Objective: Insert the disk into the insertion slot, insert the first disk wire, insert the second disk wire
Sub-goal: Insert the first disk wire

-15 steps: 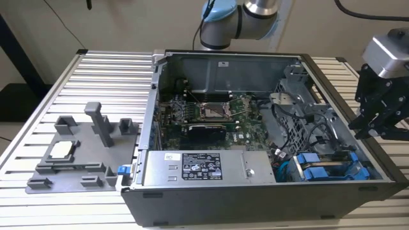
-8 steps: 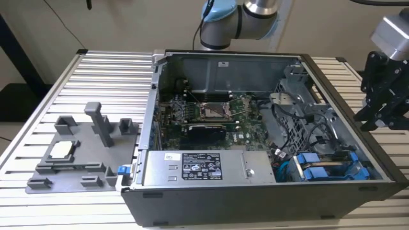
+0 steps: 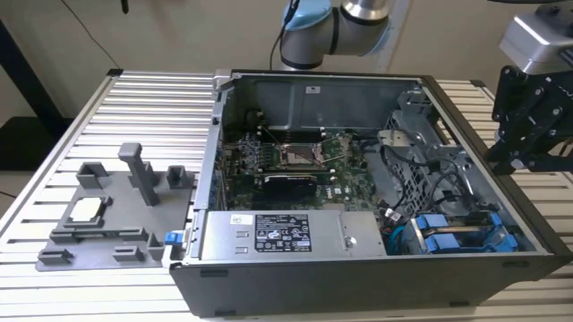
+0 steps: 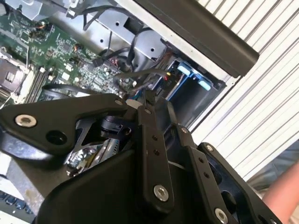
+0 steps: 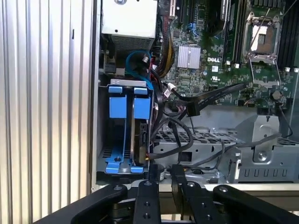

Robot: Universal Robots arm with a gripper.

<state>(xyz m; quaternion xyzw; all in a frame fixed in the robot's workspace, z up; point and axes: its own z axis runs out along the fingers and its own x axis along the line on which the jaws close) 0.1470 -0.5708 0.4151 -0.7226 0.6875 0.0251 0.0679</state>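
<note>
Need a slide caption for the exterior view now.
Gripper hangs by the open computer case, on the exterior view's right; blue drive carriers sit in its corner bay.

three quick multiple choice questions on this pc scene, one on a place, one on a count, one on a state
1. In the exterior view, where in the black metal computer case do the blue plastic drive carriers sit?
A. near corner, on that view's right
B. far corner, on that view's left
C. dead centre

2. How many blue carrier fronts stand side by side in the first wrist view?
A. one
B. two
C. four

3. The case's upward side is:
A. shut by a panel
B. open
C. covered by cloth

Answers: 1 A, they lie beside the silver box-shaped power supply. 2 B, two fronts stand paired. 3 B, the green motherboard lies bare.
</note>
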